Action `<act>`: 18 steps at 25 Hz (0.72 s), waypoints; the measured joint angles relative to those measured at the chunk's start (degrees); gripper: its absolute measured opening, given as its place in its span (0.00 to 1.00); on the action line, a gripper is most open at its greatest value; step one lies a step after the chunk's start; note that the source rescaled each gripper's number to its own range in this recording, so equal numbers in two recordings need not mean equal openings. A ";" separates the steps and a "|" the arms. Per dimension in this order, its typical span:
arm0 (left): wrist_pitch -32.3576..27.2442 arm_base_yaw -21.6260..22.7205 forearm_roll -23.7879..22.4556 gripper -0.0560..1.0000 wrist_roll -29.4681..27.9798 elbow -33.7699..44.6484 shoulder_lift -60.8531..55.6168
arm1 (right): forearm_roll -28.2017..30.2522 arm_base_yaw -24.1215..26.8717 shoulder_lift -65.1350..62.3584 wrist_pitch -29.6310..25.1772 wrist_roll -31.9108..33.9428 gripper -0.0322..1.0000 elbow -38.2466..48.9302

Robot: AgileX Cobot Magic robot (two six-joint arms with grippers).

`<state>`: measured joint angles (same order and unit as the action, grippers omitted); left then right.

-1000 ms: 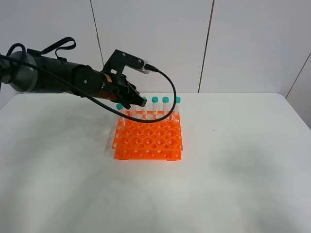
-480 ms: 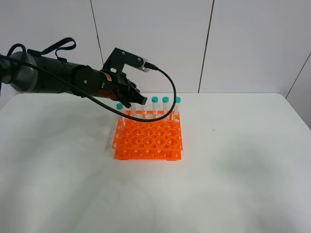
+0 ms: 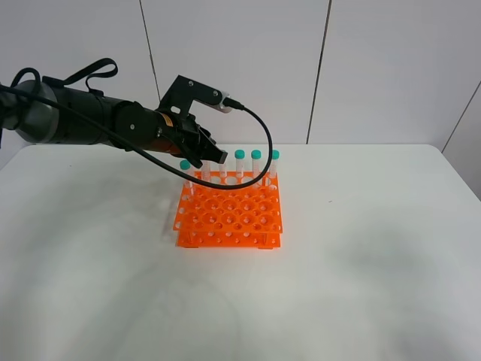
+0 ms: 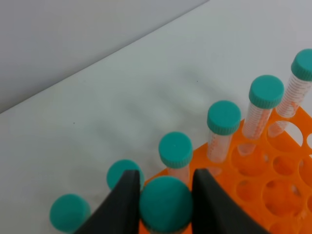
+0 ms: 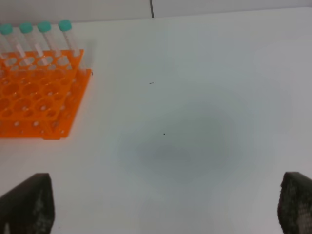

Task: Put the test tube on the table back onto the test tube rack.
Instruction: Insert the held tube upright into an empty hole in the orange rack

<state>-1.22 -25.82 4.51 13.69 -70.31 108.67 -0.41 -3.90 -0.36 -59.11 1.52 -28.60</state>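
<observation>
LAB ROBOT RETURNS A STRAY TUBE: The left hand (image 3: pixel 208 156), reaching in from the upper left of the high view, is clamped on the teal cap of the test tube (image 4: pixel 165 204). It holds the tube upright over the far edge of the orange test tube rack (image 3: pixel 229 214) at the centre of the frame. Gripping the cap rather than the body looks deliberate. It leaves the clear shaft and pointed tip free to pass down through a hole, and it keeps the dark fingers (image 4: pixel 124 204) above the neighbouring caps.

In the left wrist view the cap fills the gap between the two fingers at the bottom centre of the frame and touches both. The other tubes (image 4: pixel 224 117) stand in a line just beyond it, running from lower left to upper right. They sit upright along the rack's back row, which suggests the held tube is meant for a hole beside or just in front of them. Whether its tip has entered a hole cannot be told, since the hand hides the shaft in both views.

No tube is seen lying on the white worktop (image 3: pixel 361 286), so the pickup appears done, with only seating and release left. The right hand (image 5: pixel 161 202) is out of the high view. Its own camera shows its fingers spread wide at the lower corners of the frame, holding nothing, well apart from the rack at upper left.
</observation>
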 joint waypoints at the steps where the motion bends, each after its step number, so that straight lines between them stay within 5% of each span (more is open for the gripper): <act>1: 0.00 0.00 0.00 0.05 0.00 0.00 0.00 | 0.00 0.00 0.00 0.00 0.00 1.00 0.00; 18: -0.03 0.00 0.00 0.05 0.00 0.00 2.78 | 0.00 0.00 0.00 0.00 0.00 1.00 0.00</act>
<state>-1.25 -25.82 4.51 13.69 -70.31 111.45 -0.41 -3.90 -0.36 -59.11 1.52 -28.60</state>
